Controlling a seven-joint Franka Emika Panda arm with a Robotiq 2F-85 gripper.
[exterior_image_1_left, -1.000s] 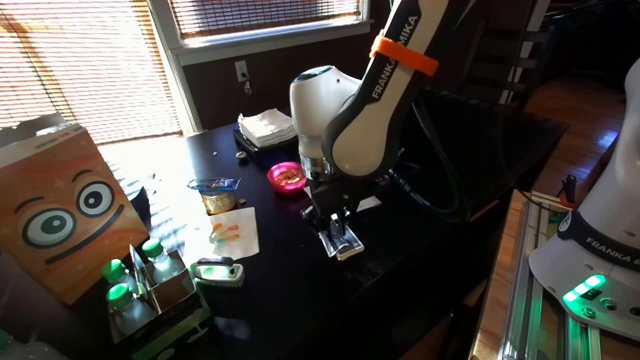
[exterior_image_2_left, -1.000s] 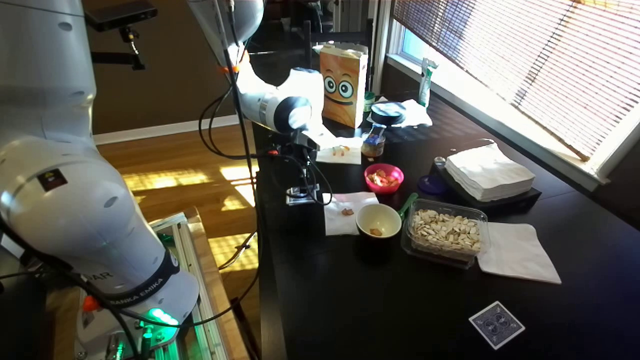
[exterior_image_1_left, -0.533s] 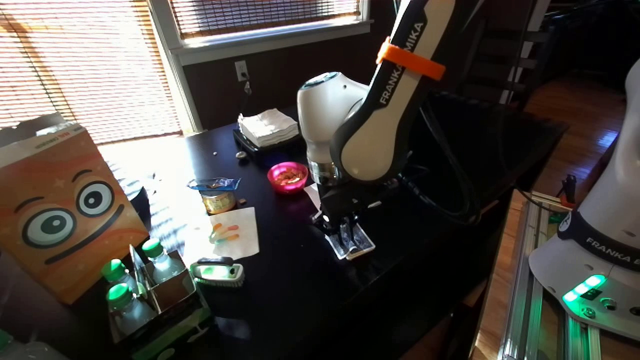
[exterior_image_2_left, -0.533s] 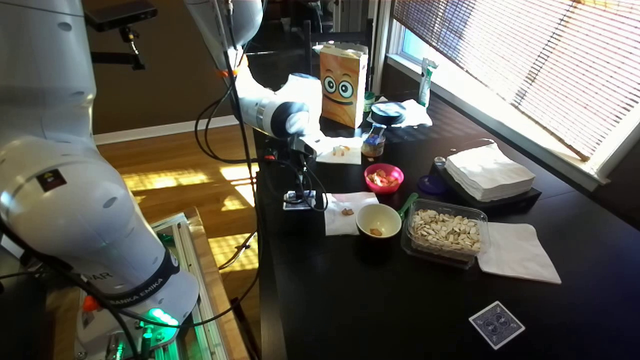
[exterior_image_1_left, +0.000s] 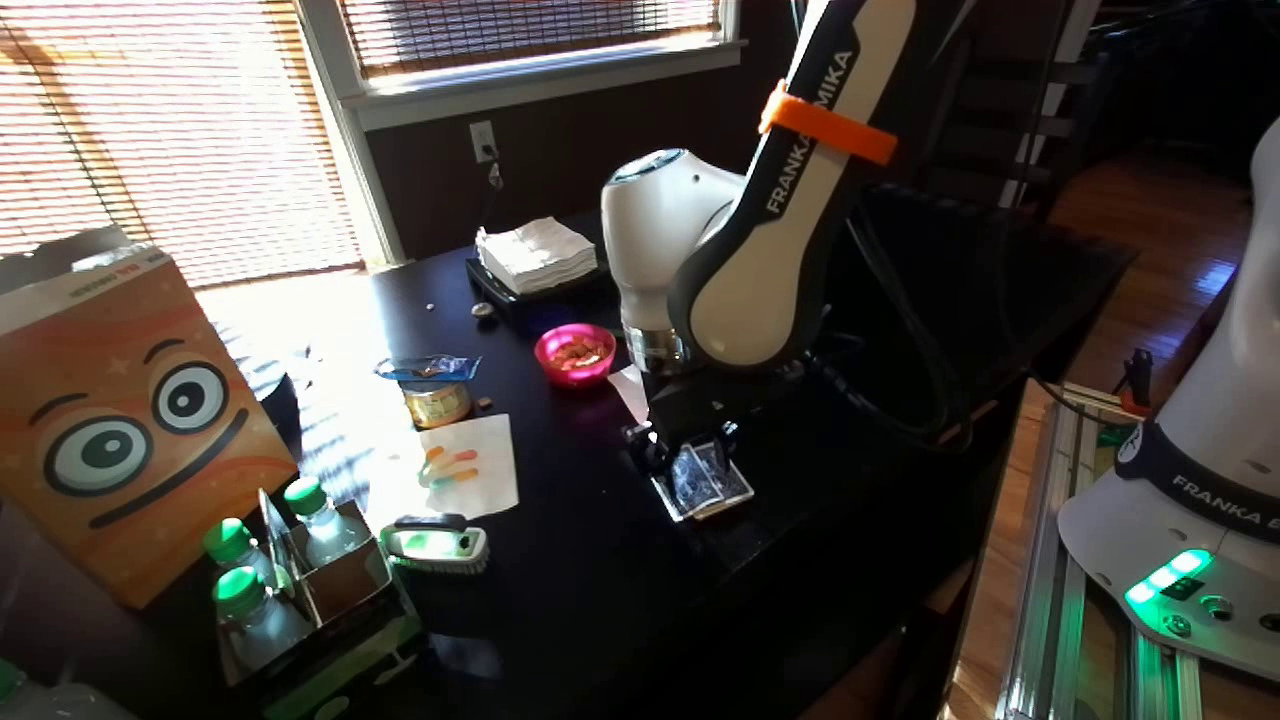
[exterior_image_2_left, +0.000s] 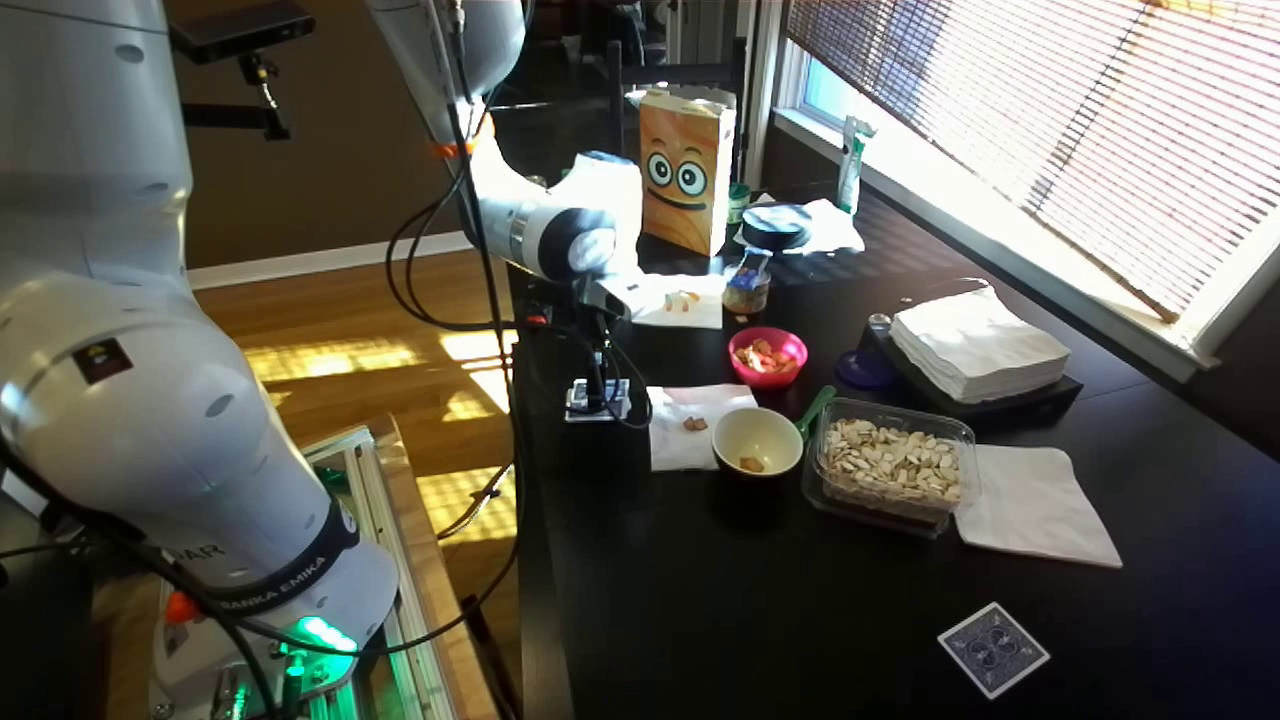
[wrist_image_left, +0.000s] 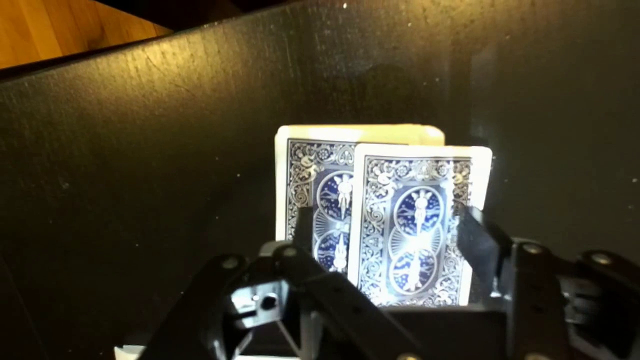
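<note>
We see claw (wrist_image_left: 387, 231) with jaws well apart, nothing gripped, straddling top card (wrist_image_left: 417, 225). Card lies face down, offset over deck (wrist_image_left: 315, 172), which shows past two card edges. Deck sits on table (wrist_image_left: 150, 165) near napkin (exterior_image_2_left: 672, 446); we note pink bowl (exterior_image_2_left: 767, 380) nearby.

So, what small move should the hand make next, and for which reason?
Perhaps close the hand gently on the top card: in the wrist view, the open jaws have it between them, and it lies offset on the deck, with one long edge past the deck's side.
</note>
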